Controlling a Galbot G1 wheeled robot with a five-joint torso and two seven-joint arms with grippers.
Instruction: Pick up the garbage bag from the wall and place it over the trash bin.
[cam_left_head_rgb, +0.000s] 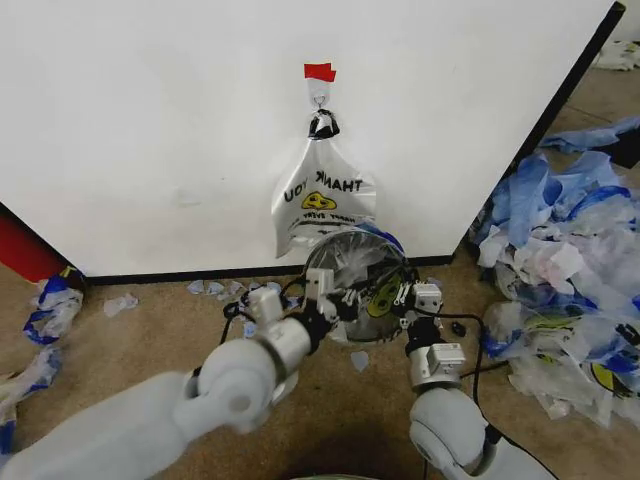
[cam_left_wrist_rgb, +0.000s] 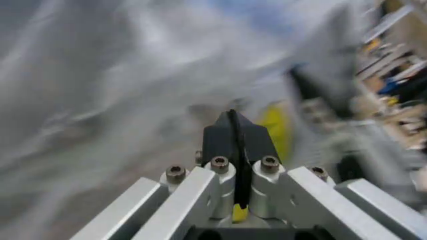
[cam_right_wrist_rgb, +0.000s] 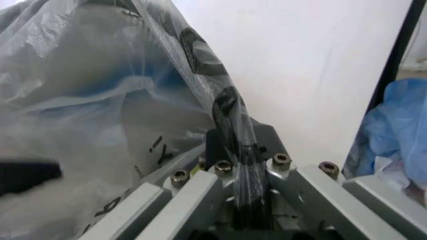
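The garbage bag, clear plastic with blue trim, is stretched open into a round mouth just in front of the wall. My left gripper is shut on its left rim and my right gripper is shut on its right rim. In the left wrist view the left gripper pinches thin film. In the right wrist view the right gripper clamps a twisted, black-printed band of the bag. The trash bin shows only as a curved rim at the bottom edge of the head view.
A similar smiley bag with a black top hangs from the hook under red tape. A big heap of blue-and-white plastic scraps fills the floor on the right. Smaller scraps lie on the left.
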